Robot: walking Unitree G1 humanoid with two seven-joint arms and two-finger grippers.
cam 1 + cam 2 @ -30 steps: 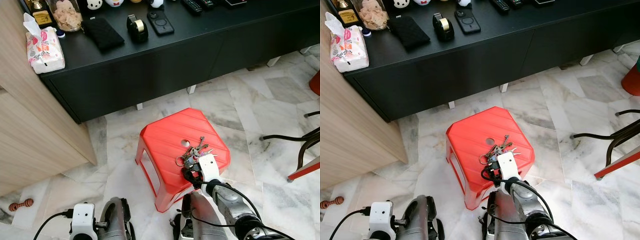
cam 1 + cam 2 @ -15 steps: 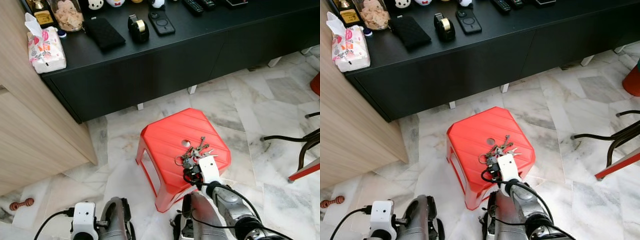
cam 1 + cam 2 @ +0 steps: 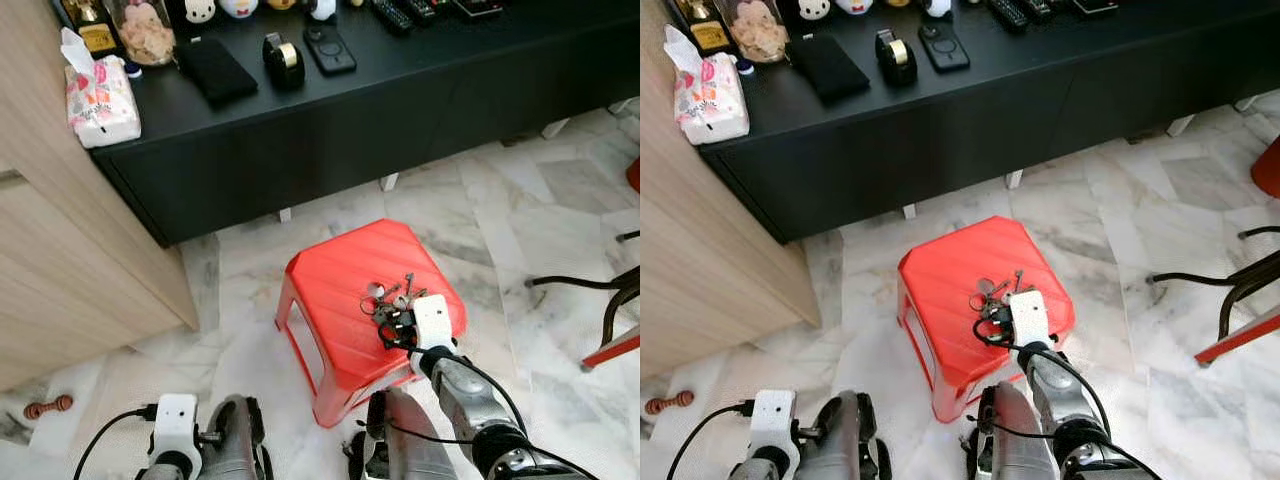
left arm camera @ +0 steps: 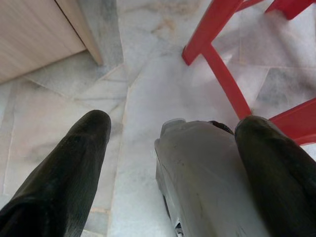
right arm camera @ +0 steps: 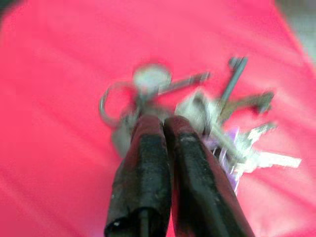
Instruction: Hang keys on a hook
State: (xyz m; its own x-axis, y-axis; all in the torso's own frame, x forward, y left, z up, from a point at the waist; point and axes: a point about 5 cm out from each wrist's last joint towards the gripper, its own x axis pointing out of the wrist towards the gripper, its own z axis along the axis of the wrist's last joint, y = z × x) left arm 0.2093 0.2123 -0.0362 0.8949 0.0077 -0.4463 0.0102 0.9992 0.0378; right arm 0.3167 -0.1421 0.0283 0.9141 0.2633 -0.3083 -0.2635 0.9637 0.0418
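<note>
One bunch of keys lies near the stool top's right edge; right gripper pinched together at them, left gripper spread over bare floor

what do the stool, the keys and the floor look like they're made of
Stool: likely moulded plastic, glossy red, with ribbed top and one-piece legs.
Keys: metal, silvery and shiny, on a wire ring; a purple bit among them is unclear.
Floor: looks like polished marble or marble-look tile, pale with grey veining and joint lines.
</note>
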